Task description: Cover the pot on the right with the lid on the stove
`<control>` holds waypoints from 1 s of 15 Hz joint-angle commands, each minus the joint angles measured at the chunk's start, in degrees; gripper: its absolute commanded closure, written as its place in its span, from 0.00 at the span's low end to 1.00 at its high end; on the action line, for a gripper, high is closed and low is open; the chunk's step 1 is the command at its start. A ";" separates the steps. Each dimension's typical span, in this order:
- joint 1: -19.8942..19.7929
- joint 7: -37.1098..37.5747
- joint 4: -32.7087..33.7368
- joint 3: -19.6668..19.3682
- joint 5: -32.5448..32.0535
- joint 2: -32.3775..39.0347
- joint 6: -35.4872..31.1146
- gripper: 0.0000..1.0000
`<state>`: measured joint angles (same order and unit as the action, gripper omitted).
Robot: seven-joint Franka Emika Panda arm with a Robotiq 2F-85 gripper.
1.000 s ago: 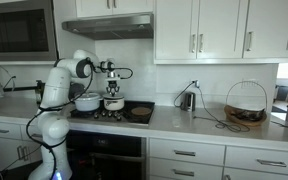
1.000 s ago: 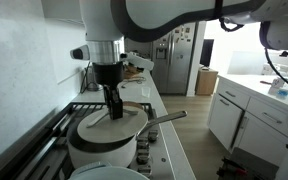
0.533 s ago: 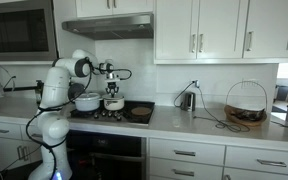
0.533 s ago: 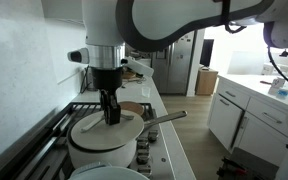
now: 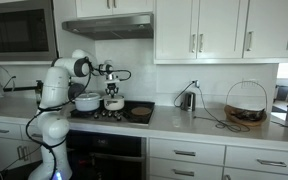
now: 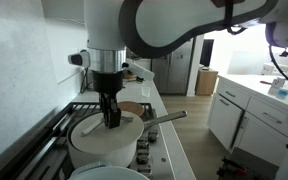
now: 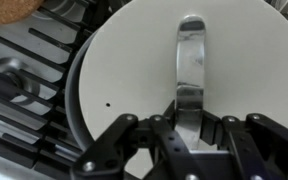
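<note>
A round white lid (image 7: 154,70) with a metal strap handle (image 7: 191,55) fills the wrist view. My gripper (image 7: 189,118) is shut on that handle. In an exterior view the lid (image 6: 99,127) sits on or just above a white pot (image 6: 104,150) with a long metal handle, on the black stove (image 6: 69,112), and the gripper (image 6: 111,118) comes straight down onto it. In an exterior view the gripper (image 5: 113,92) holds the lid over the right pot (image 5: 114,103), next to a second white pot (image 5: 87,101).
A brown round pan or board (image 5: 140,112) lies at the stove's right side. A kettle (image 5: 188,100), cables and a wire basket (image 5: 246,108) stand on the counter. Another white pot rim (image 6: 109,172) is at the near edge. Black grates (image 7: 24,70) surround the pot.
The lid and gripper have sunk slightly and shifted a little over the pot; the arm has barely moved.
</note>
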<state>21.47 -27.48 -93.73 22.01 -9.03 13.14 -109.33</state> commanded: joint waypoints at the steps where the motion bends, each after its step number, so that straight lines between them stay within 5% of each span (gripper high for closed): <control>1: -0.63 -2.16 -3.50 0.13 1.10 -3.44 -4.51 0.98; 9: -0.62 -1.51 -6.06 -0.13 0.19 -4.45 -9.45 0.98; 15: 0.04 1.23 -7.13 -1.04 -6.20 -5.33 -8.83 0.98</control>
<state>21.38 -27.58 -98.55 21.66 -12.28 10.87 -117.42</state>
